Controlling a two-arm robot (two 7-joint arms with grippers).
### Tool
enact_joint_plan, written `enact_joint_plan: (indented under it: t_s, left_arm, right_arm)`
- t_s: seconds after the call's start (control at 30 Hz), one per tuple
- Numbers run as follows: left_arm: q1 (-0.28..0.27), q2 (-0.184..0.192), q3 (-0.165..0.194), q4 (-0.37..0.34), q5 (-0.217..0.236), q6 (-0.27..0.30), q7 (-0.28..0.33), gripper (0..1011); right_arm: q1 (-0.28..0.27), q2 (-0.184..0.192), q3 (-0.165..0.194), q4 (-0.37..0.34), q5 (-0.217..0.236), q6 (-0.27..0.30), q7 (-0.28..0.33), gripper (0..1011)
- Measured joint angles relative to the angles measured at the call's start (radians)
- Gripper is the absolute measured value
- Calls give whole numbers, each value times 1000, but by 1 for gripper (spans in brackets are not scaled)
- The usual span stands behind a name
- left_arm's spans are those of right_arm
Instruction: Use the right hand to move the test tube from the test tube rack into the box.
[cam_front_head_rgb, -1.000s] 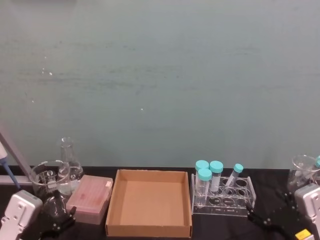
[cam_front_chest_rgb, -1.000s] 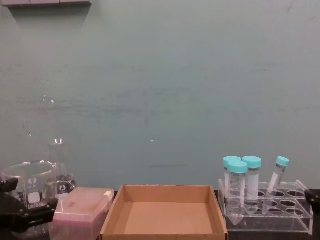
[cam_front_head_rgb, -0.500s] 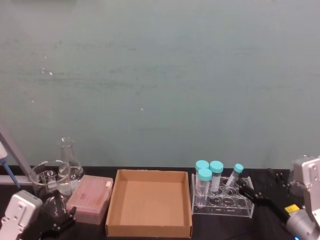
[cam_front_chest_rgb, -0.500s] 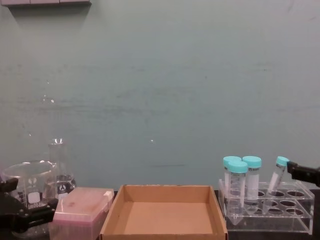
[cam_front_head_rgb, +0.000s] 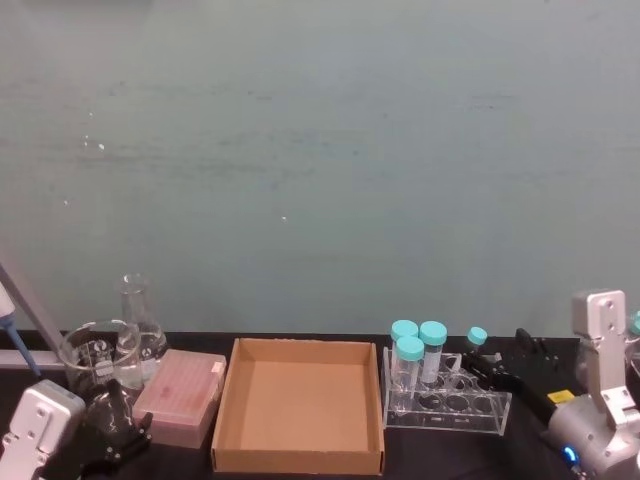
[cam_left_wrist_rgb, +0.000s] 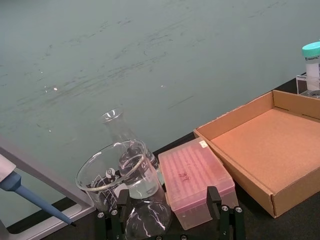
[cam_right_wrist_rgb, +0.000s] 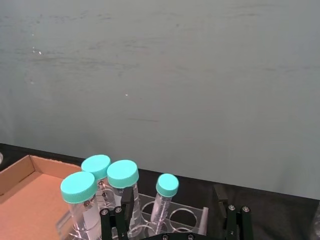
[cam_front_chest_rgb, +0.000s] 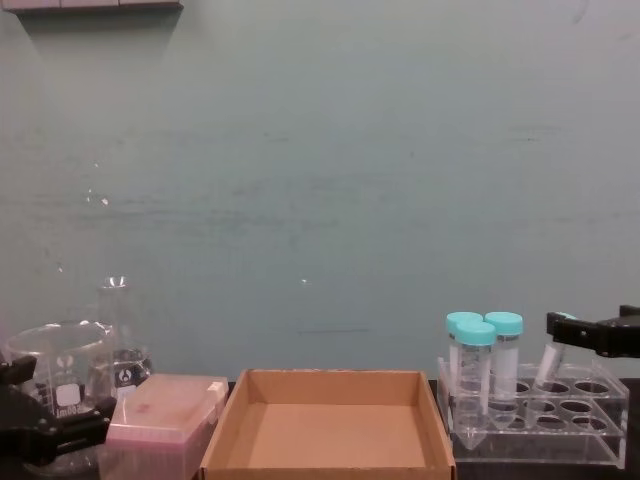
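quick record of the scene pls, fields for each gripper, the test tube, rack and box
right gripper: open, one finger on each side of the test tube, not clamped
test tube: leaning in the test tube rack, right of three wider tubes
test tube rack: right of the box
box: nothing inside
left gripper: open, parked by the beaker

Test tube between parted fingers

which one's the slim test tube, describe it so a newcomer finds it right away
Right of the brown cardboard box stands a clear acrylic rack. The test tube leans in it, right of three wide tubes. It is much slimmer, with a far smaller teal cap.
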Motion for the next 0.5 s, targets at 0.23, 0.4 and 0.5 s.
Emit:
enact_joint_plan:
  t_s: [0.23,0.4,0.5]
  left_arm:
    - [0,0,0,0,0,0,0,1000]
    - [0,0,0,0,0,0,0,1000]
    - [0,0,0,0,0,0,0,1000]
  right_arm:
    - [31,-25,0,43,-22,5,11,1003]
    - [64,-44,3,93,-51,-6,0,1003]
    - [77,-52,5,115,-59,-10,-1,1003]
